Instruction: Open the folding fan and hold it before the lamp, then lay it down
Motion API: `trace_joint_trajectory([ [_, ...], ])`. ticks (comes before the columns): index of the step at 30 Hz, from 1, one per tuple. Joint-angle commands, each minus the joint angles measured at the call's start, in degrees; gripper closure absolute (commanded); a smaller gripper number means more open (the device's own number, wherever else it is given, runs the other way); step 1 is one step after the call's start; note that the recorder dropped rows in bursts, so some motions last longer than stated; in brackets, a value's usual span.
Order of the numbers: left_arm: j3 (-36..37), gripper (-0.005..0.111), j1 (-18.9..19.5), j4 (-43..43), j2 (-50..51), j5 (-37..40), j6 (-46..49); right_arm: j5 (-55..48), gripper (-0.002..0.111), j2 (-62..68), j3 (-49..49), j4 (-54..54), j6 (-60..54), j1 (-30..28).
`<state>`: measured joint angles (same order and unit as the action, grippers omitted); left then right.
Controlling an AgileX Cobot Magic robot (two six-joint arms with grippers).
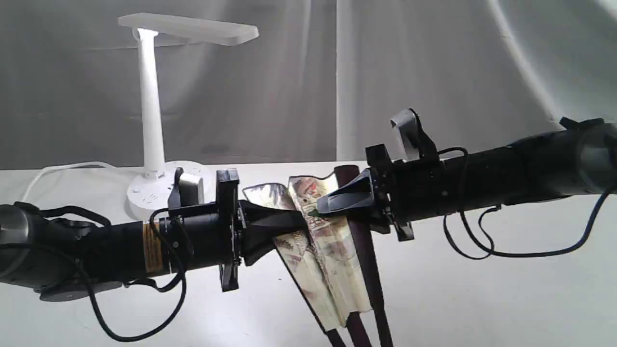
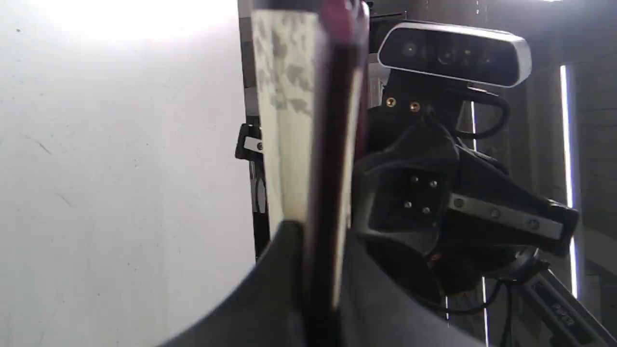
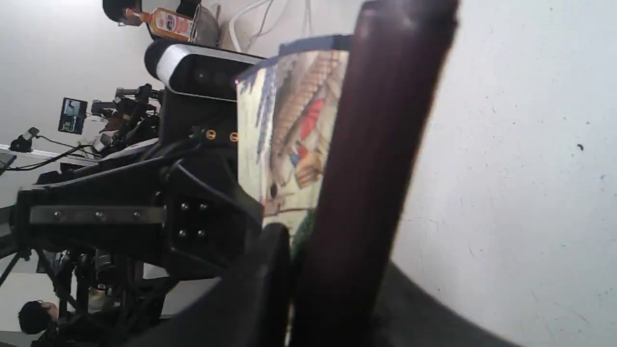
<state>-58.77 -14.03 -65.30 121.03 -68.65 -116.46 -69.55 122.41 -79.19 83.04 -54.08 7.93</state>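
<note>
Exterior view, folding fan (image 1: 318, 260): near middle of the scene, partly spread, a few painted pleats showing; it stands steeply, with its lower end cut off by the picture's edge.
Exterior view, left claw (image 1: 299, 221): reaches in from the left, pinched onto the fan's left side.
Exterior view, right claw (image 1: 320, 207): reaches in from the right, tips at the dark guard stick (image 1: 364, 241) on the fan's right side.
Exterior view, lamp (image 1: 152, 120): far left on the white table (image 1: 482, 299), upright, well behind the fan; white cord (image 1: 58, 168) trails left.
Left wrist view, left claw (image 2: 320, 250): clenched on a dark stick of the fan (image 2: 284, 120), fingers pressed against both faces.
Right wrist view, right claw (image 3: 332, 270): closing on the guard stick (image 3: 381, 144), one finger on each side; painted paper (image 3: 289, 135) fans out beside it.
</note>
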Motion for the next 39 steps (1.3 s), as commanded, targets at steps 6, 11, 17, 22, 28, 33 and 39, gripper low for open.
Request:
trace_joint_trajectory([
  [6, -0.2, 0.107, -0.2, 1.2, -0.9, -1.3, 1.1, -0.4, 0.108, -0.9, -0.3, -0.1, -0.1, 0.1],
  [11, -0.2, 0.107, -0.2, 1.2, -0.9, -1.3, 1.3, -0.4, 0.108, -0.9, -0.3, 0.0, 0.0, -0.2],
  [17, -0.2, 0.107, 0.6, 4.0, -0.9, -1.3, -0.7, -0.4, 0.108, -0.9, -0.3, 1.1, 3.2, -2.5],
  [22, -0.2, 0.107, 1.4, 7.8, -0.9, -1.3, -3.3, -0.4, 0.108, -0.9, -0.3, 4.0, 5.3, -4.3],
  [28, -0.2, 0.107, 1.4, 11.8, -0.9, -1.3, -3.4, -0.4, 0.108, -0.9, -0.3, 8.4, 7.0, -4.6],
  [33, -0.2, 0.107, 1.4, 13.4, -0.9, -1.3, -3.4, -0.4, 0.108, -0.9, -0.3, 8.6, 7.6, -4.8],
  [39, -0.2, 0.107, 2.2, 14.2, -0.9, -1.3, -3.3, -0.4, 0.108, -0.9, -0.3, 8.1, 8.8, -7.9],
])
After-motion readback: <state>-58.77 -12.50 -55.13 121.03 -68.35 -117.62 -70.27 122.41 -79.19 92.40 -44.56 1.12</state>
